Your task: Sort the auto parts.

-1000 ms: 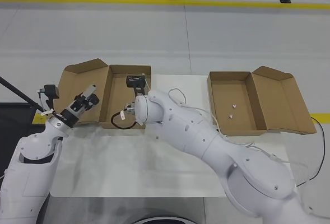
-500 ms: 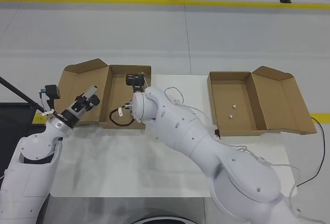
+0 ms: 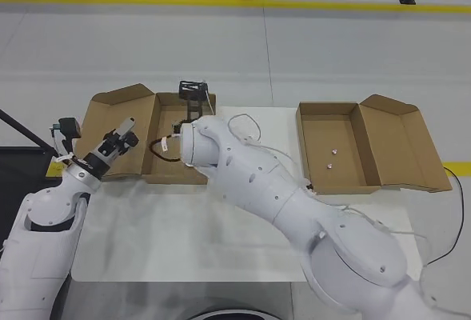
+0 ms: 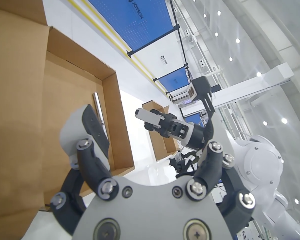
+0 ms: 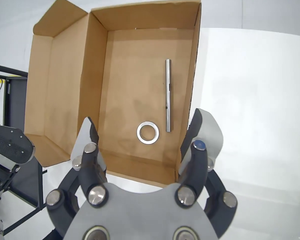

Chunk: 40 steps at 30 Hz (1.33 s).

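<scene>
A silver rod (image 5: 168, 96) and a metal ring (image 5: 148, 132) lie on the floor of the open left cardboard box (image 5: 120, 58). My right gripper (image 5: 145, 128) hangs open above this box, with nothing between its fingers. In the top view the right arm stretches across the table to that left box (image 3: 165, 164). My left gripper (image 3: 121, 138) stands open and empty over the box's outer flap. The left wrist view shows the rod (image 4: 98, 108) inside the box, and the right gripper (image 4: 152, 118) beyond it.
A second open cardboard box (image 3: 343, 182) sits at the right of the white table (image 3: 219, 232), with two small metal parts (image 3: 333, 149) inside. A dark frame (image 5: 15, 96) stands off the table's left edge.
The right arm has drawn back and up over the left box, toward its far end. The left gripper has shifted only slightly.
</scene>
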Motion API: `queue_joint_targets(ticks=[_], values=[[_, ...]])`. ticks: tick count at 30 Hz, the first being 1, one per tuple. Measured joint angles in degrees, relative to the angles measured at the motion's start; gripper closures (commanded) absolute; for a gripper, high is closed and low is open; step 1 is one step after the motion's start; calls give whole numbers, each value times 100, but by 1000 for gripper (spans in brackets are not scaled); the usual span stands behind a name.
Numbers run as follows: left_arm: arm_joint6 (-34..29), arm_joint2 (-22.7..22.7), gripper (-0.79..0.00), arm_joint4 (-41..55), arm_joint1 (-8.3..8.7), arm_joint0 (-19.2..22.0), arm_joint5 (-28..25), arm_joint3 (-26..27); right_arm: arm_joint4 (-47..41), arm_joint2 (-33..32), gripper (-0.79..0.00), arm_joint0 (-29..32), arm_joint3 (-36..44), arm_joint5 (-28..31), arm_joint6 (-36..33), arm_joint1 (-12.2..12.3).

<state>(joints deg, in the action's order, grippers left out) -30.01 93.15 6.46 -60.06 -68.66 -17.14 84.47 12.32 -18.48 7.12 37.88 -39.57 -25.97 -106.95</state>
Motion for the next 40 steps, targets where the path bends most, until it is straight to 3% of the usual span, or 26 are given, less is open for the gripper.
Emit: queue_joint_targets(ticks=[4, 8, 14, 16, 20, 26, 32, 35, 40], values=[[31, 6, -785, -51, 3, 14, 56, -4, 441, -211, -742, 332, 943, -588, 242, 326], [10, -86, -785, -99, -4, 39, 144, 38, 1131, -535, -748, 880, 2265, -1123, 308, 830], [6, -96, -785, -100, -5, 42, 153, 42, 2387, -1429, -770, 2049, 4336, -929, -121, 1776], [6, -95, -785, -99, -5, 42, 152, 41, 2777, -1814, -785, 2502, 4941, -667, -369, 2060], [6, -95, -785, -99, -5, 42, 152, 41, 3604, -2873, -785, 3663, 6157, 392, -1101, 2652], [6, -95, -785, -99, -5, 42, 152, 41, 3514, -4574, -785, 5375, 7332, 2265, -1468, 3141], [6, -95, -785, -99, -5, 42, 152, 41, 2865, -5982, -785, 6634, 7629, 3905, -1281, 3368], [6, -96, -784, -99, -5, 42, 152, 41, 2651, -6440, -784, 6950, 7545, 4532, -1295, 3431], [6, -96, -785, -99, -5, 42, 152, 41, 2654, -6433, -784, 6942, 7542, 4503, -1299, 3430]])
